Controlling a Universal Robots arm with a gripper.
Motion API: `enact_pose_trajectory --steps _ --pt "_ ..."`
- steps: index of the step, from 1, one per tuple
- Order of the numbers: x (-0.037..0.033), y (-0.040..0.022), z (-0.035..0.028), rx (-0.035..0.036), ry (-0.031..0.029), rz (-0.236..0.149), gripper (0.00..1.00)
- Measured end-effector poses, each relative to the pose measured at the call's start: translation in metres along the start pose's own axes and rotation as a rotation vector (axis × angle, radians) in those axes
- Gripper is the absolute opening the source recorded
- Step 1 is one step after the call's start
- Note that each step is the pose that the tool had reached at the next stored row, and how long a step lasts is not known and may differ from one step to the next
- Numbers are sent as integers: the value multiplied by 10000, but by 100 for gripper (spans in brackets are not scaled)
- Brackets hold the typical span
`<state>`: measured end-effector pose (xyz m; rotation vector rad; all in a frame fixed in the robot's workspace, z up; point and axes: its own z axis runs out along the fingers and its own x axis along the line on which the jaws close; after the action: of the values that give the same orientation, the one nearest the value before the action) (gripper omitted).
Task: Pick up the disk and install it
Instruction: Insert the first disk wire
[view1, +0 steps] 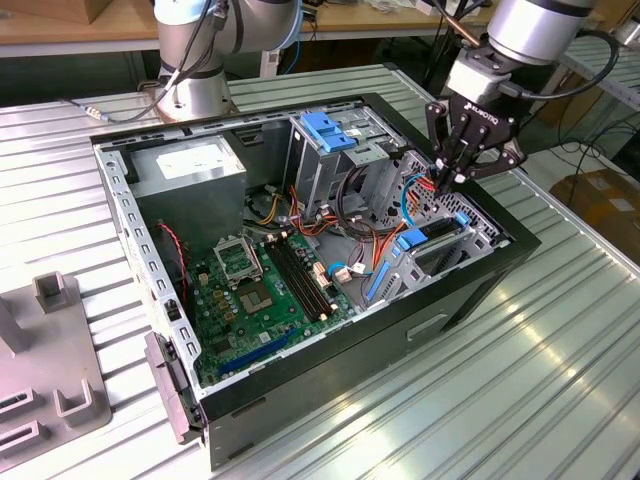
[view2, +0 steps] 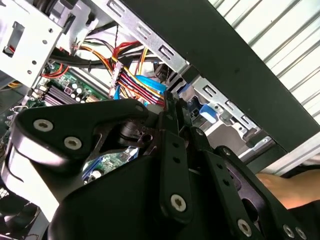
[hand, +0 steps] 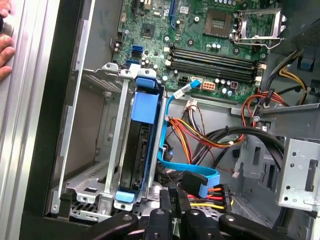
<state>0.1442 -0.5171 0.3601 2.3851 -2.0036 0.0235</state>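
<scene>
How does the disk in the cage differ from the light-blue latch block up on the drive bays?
The disk stands on edge in the metal cage near the case's front wall; the latch block sits on top of the bays. The disk is dark with blue bracket tabs; the latch block is all blue. Both have blue plastic.

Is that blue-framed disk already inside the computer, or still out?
In. The disk sits in the metal drive cage inside the computer case, with the gripper just above it.

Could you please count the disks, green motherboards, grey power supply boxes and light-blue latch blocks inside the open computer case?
Disk: 1
Green motherboard: 1
Grey power supply box: 1
Light-blue latch block: 1
Total: 4
</scene>
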Motion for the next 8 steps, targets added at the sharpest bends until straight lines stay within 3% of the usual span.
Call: enact_pose_trajectory --steps 6,8 --pt "-1 3 1 0 0 4 17" --pt "-1 3 2 -5 -1 166 17"
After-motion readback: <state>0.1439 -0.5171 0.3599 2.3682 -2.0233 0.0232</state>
